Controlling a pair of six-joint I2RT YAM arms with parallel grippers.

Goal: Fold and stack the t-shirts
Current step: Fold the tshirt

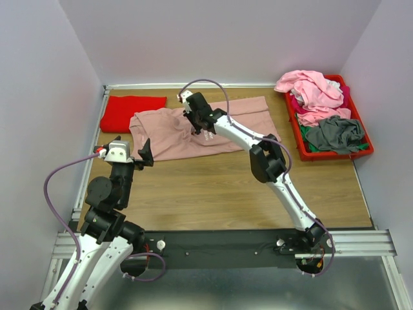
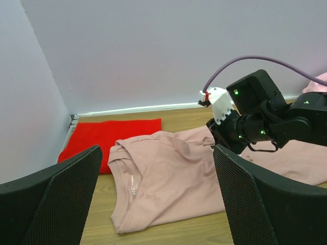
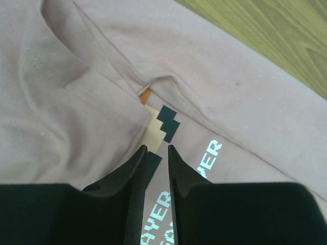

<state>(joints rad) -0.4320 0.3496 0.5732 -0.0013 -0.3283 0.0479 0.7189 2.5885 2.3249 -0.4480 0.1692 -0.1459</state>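
One dusty-pink soft t-shirt (image 1: 174, 132) (image 2: 168, 178) (image 3: 76, 76) with a small dark blocky chest print lies spread and rumpled across the far middle of the wooden table (image 1: 213, 187). The right gripper (image 1: 200, 124) (image 3: 155, 149) hangs directly over its chest, black fingers (image 3: 132, 176) parted only narrowly, the print showing through the slit and no cloth pinched between them. The left gripper (image 1: 144, 154) (image 2: 157, 153) is held high above the table, short of the shirt, jaws spread wide with nothing in them. A bright red folded t-shirt (image 1: 132, 111) (image 2: 110, 135) lies flat just beside the pink one, in the far-left corner. Well apart on the right, a rigid red plastic bin (image 1: 326, 154) holds a heap of light pink, grey and magenta shirts (image 1: 316, 97)
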